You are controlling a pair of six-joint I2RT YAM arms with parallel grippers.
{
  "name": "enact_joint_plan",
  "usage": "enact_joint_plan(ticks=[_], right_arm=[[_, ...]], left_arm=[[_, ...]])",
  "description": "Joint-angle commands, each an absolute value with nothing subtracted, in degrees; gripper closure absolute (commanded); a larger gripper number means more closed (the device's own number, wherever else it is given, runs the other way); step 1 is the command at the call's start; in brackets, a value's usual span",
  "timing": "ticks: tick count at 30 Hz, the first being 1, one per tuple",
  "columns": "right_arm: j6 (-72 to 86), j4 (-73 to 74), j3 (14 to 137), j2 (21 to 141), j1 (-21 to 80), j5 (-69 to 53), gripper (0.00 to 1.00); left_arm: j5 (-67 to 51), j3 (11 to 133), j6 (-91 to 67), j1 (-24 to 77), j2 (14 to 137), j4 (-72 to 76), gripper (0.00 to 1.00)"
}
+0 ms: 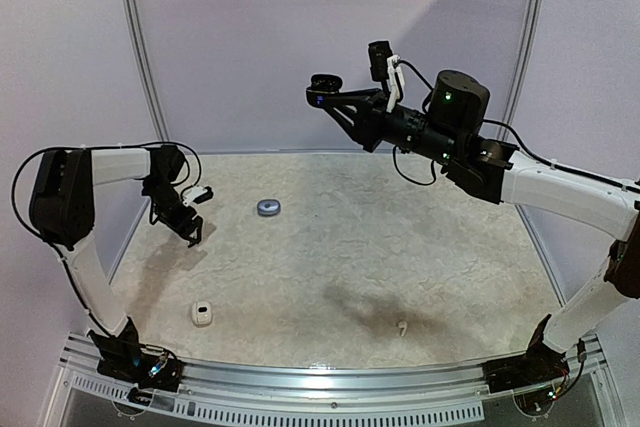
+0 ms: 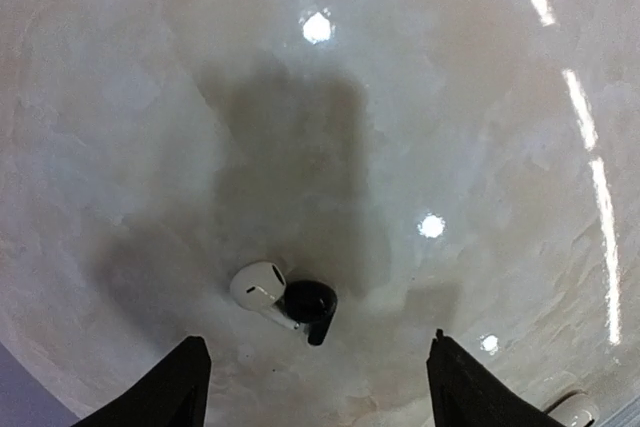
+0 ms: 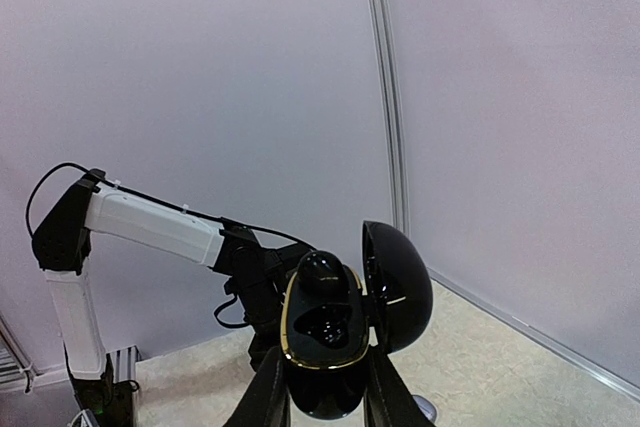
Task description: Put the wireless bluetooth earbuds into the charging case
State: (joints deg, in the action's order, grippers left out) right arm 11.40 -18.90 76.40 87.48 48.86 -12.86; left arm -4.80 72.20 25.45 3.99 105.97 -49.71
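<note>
Left wrist: left claw (image 2: 315,352) wide, empty, over touching white earbud (image 2: 258,287) and black earbud (image 2: 308,302). Open charging case (image 3: 320,337) clamped in right claw (image 3: 327,389).

white earbud (image 2: 258,287), black earbud (image 2: 312,305); black charging case (image 3: 325,367), gold-rimmed; mottled cream table (image 1: 400,237); grey case (image 1: 268,207).

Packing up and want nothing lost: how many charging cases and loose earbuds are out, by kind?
Pebble-shaped charging cases: 3 (glossy black open case, grey-blue closed case, white case)
Loose earbuds: 3 (white stemmed earbud, black earbud, small pale earbud lying apart)
Total: 6
A white object cropped at the left wrist view's edge is the white case, already counted.
</note>
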Motion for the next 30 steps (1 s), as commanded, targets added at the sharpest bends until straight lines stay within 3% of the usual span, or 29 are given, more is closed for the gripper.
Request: enact_joint_plan(ticks=[1, 17, 30], right_arm=[[11.85, -18.63, 75.92, 87.60, 49.38, -13.52, 1.00], [12.01, -18.28, 72.73, 84.33, 50.66, -11.28, 1.00], [11.95, -16.98, 67.95, 78.85, 50.86, -9.04, 1.00]], left_arm=[[-4.57, 71.98, 24.71, 2.81, 109.80, -48.14, 0.25], [-6.66, 69.13, 24.86, 4.37, 111.65, -46.06, 0.58], [-9.74, 67.79, 22.07, 14.38, 110.32, -49.81, 0.71]])
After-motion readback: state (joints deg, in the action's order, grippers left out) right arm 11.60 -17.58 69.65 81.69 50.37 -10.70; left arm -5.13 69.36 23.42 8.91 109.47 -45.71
